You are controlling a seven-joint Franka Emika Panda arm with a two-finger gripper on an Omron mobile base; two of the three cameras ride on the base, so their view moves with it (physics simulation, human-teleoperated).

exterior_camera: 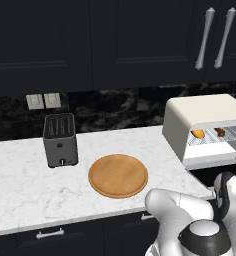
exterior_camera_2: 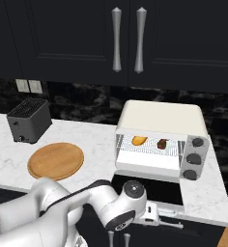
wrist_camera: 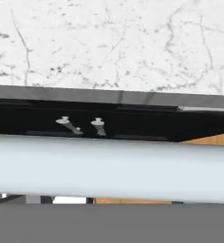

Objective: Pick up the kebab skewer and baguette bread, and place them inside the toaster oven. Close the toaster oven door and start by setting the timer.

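Observation:
The toaster oven (exterior_camera_2: 159,116) stands open on the counter's right end. On its wire rack lie the baguette bread (exterior_camera_2: 139,140) at the left and the kebab skewer (exterior_camera_2: 162,144) at the right; both also show in the left base view, bread (exterior_camera: 198,133) and skewer (exterior_camera: 220,132). The toaster oven door (exterior_camera_2: 149,185) is folded down flat over the counter edge. My gripper (exterior_camera_2: 153,215) hangs just below the door's front edge, by its handle. That pale handle bar (wrist_camera: 109,166) crosses the hand view very close up. The fingers are hidden, so their state is unclear.
A round wooden board (exterior_camera_2: 55,160) lies left of the oven, with a dark grey slot toaster (exterior_camera_2: 29,120) behind it. Three knobs (exterior_camera_2: 198,142) run down the oven's right side. The marble counter (exterior_camera: 30,185) stretches left, and dark cabinets hang above.

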